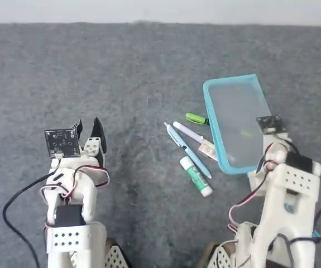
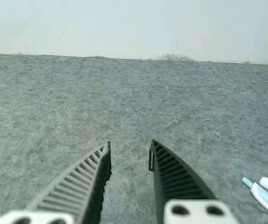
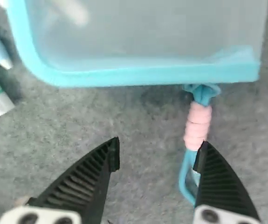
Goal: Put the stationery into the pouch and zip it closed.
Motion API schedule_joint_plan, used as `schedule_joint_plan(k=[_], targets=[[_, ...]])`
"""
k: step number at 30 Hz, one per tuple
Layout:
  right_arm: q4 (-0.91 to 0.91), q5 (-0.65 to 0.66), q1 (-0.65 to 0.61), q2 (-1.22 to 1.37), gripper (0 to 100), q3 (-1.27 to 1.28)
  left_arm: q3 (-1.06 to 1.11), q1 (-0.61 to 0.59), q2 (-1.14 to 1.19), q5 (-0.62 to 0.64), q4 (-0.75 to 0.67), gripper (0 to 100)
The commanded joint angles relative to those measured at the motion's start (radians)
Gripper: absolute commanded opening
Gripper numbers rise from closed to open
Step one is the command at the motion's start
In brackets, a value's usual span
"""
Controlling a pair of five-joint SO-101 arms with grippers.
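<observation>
Jaws apart, the right gripper [image 3: 159, 144] hangs over the pink zip pull [image 3: 196, 123] of the pouch [image 1: 238, 120], probably to anchor it, while the left gripper [image 2: 130, 143], jaws likewise apart, sits well apart from the stationery [image 1: 189, 146] beside the pouch.

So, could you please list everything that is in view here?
pouch: one, translucent with teal rim, right side of table
zipper pull: one, teal with pink wrap, at pouch's near corner
highlighter: one, green, at pouch's left edge
white pen: one, left of pouch
blue pen: one, light blue, beside white pen
glue stick: one, white and green, nearest the arms
table: one, grey
left gripper: fingers open, over bare table
right gripper: fingers open, by zipper pull
</observation>
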Motion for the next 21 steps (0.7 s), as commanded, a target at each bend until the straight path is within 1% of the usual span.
schedule_joint_plan(k=[1, 5, 11, 15, 21], targets=[[-0.05, 0.057, -0.019, -0.119, 25.3, 0.049, -0.059, 0.009, 0.018, 0.009, -0.008, 13], [-0.139, 0.084, -0.004, -0.16, 25.2, 0.11, -0.058, 0.009, 0.018, 0.008, -0.008, 13], [-0.243, 0.244, 0.09, -0.099, 25.2, 0.109, -0.05, 0.008, 0.018, 0.006, -0.008, 13], [-0.326, 0.342, 0.182, -0.015, 25.2, 0.103, -0.048, 0.008, 0.018, 0.006, -0.008, 13], [-0.4, 0.348, 0.193, 0.145, 25.2, 0.049, -0.041, -0.003, 0.015, 0.006, -0.008, 13]])
